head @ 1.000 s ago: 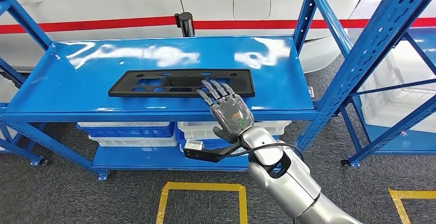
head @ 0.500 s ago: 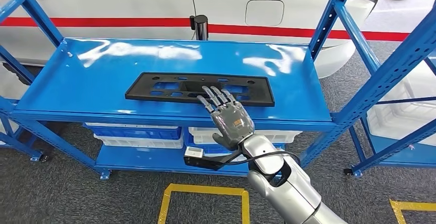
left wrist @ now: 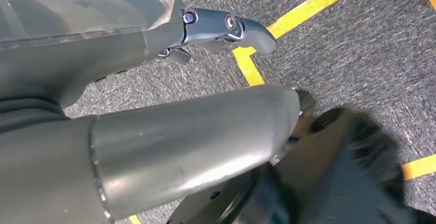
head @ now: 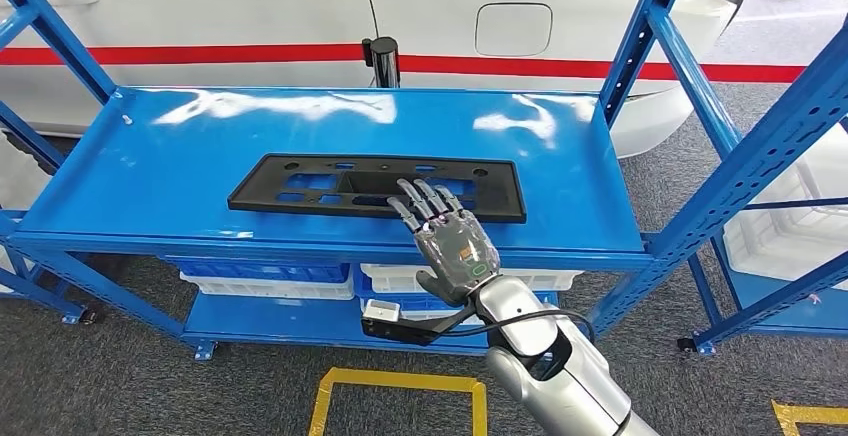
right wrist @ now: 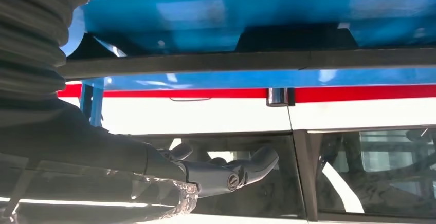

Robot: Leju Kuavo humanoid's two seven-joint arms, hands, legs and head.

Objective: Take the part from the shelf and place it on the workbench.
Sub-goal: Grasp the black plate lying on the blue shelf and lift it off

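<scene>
- Black part (head: 375,187): lies flat on the blue shelf (head: 180,171), toward its front edge.
- Right hand (head: 450,241): fingers spread, holding nothing, fingertips over the part's front edge; contact cannot be confirmed.
- Left hand (left wrist: 221,29): hangs above grey carpet (left wrist: 360,44) with yellow tape; open, holding nothing.

A white car (head: 250,16) with a red stripe (head: 180,54) fills the top. White bins (head: 265,281) sit low down. Yellow tape (head: 395,391) marks the grey floor.
</scene>
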